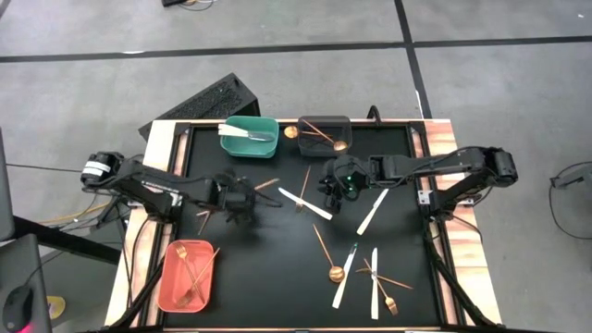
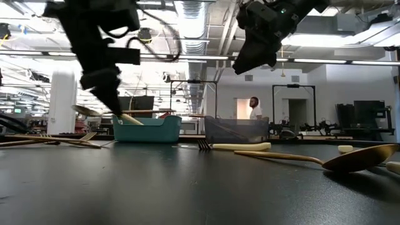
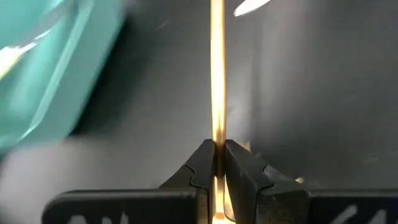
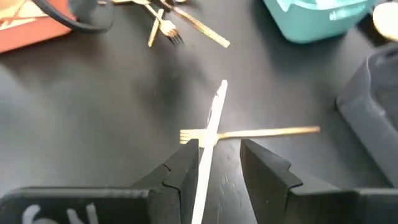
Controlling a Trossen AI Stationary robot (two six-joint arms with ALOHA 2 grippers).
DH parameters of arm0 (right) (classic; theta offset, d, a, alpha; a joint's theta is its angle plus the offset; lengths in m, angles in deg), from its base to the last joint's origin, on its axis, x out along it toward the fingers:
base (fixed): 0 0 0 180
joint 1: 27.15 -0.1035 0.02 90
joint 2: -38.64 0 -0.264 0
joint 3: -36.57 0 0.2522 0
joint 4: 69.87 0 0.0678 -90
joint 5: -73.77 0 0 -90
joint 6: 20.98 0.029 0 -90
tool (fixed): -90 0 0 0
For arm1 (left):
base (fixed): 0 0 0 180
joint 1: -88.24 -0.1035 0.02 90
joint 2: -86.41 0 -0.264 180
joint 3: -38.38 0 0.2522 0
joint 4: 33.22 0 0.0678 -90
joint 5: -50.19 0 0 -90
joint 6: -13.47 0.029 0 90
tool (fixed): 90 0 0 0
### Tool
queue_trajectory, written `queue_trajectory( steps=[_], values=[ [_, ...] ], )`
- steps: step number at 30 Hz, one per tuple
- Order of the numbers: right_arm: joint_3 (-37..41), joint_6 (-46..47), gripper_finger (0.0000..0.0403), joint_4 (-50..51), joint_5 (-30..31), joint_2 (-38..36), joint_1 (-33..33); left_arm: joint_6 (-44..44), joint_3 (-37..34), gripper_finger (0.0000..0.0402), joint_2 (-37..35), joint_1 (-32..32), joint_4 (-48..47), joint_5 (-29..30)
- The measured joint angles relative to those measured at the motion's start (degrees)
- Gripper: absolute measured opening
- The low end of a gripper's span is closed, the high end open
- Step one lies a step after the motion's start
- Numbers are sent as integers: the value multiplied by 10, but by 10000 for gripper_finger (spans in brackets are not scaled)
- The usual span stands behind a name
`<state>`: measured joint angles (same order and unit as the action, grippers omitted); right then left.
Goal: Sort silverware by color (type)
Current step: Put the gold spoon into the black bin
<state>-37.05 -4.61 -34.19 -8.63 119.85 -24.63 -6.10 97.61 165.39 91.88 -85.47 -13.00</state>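
Note:
My left gripper (image 1: 242, 199) (image 3: 216, 149) hovers left of the table's middle, shut on a thin gold utensil (image 1: 266, 184). My right gripper (image 1: 331, 190) (image 4: 217, 152) is open and raised above a white plastic knife (image 4: 214, 115) (image 1: 310, 205). The knife lies across a gold fork (image 4: 261, 132) (image 1: 303, 185) near the middle of the black mat. In the right wrist view the knife runs between my fingers, nearer one of them. More white knives, a gold spoon (image 1: 328, 259) and a gold fork (image 1: 384, 287) lie flat at the near right. My left gripper pinches the gold utensil's thin handle (image 3: 217, 134) between its two fingers. The handle runs along the fingers and juts straight out past their tips toward the table's right. Which end of the utensil it has, I cannot tell.
A teal bin (image 1: 248, 136) with white knives and a dark grey bin (image 1: 324, 134) with gold spoons stand at the far edge. A salmon bin (image 1: 187, 275) with gold forks stands at the near left. Loose gold pieces (image 1: 205, 218) lie beside the left gripper. The mat's middle holds a white knife and a gold fork.

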Motion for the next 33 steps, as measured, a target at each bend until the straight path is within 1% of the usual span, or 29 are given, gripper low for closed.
queue_trajectory(
  steps=[5,8,11,14,18,20,22,26,29,33],
  values=[
    [0,53,145,51,14,0,-23,112,-7,6,0,-15,116,-47],
    [0,75,145,74,47,0,-48,172,-7,5,0,-19,157,-76],
    [0,75,145,62,61,0,-69,234,-7,5,0,-22,190,-84],
    [0,27,145,12,61,0,-79,312,-7,5,0,-21,220,-81],
    [0,-98,145,-71,60,14,-86,392,-7,5,0,-10,258,-50],
    [1,-141,145,-102,58,25,-86,405,-7,5,0,-7,268,-27],
    [0,-165,145,-142,58,35,-88,397,-7,5,0,-7,269,-7],
    [-1,-240,147,-178,58,44,-76,365,-7,5,0,-11,271,0],
    [-2,-299,155,-169,58,49,-55,360,-7,5,0,-13,284,5],
    [-21,-324,174,-179,42,63,-26,347,-7,5,0,-14,297,6]
  ],
)
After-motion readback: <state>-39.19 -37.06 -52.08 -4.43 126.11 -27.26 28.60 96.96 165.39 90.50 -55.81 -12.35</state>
